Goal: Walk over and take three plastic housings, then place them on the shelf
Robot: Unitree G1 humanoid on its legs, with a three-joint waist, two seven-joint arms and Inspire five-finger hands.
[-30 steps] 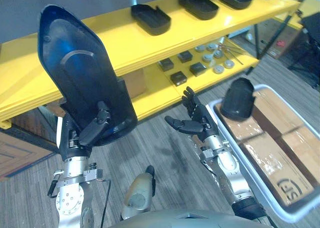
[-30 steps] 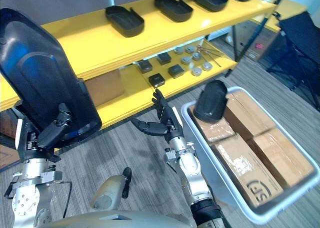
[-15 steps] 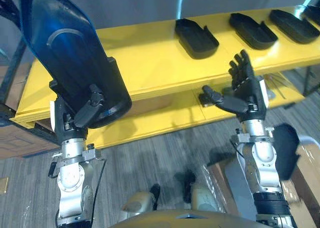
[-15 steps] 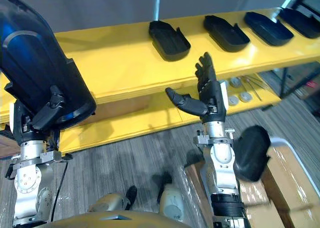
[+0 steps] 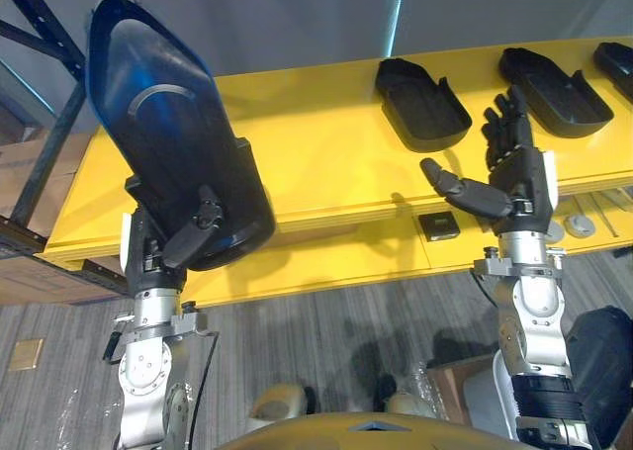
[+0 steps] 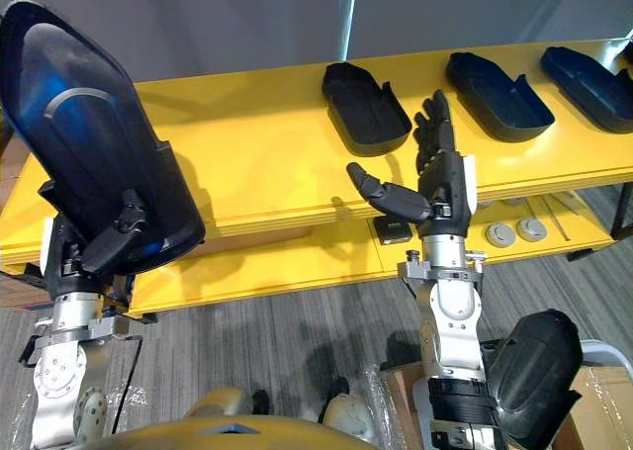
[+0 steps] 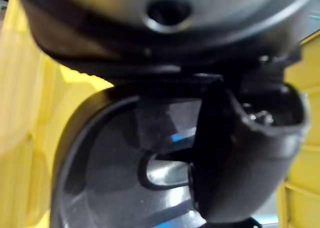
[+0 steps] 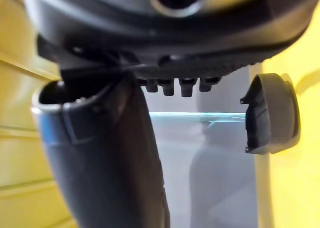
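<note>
My left hand is shut on a large black plastic housing, held upright in front of the left part of the yellow shelf; in the left wrist view the thumb presses on the housing's inner face. My right hand is raised and open in front of the shelf, holding nothing. Four more black housings lie in a row on the shelf top, beyond the right hand. One of them shows past the right hand's fingers.
The lower shelf board carries a small black square part and round discs. Another black housing stands in a bin by cardboard boxes at the lower right. Dark shelf struts rise at the far left.
The view has swung from the bin to face the shelf. My right hand has risen from beside the bin to shelf height, still open. The left hand keeps its hold on the housing.
</note>
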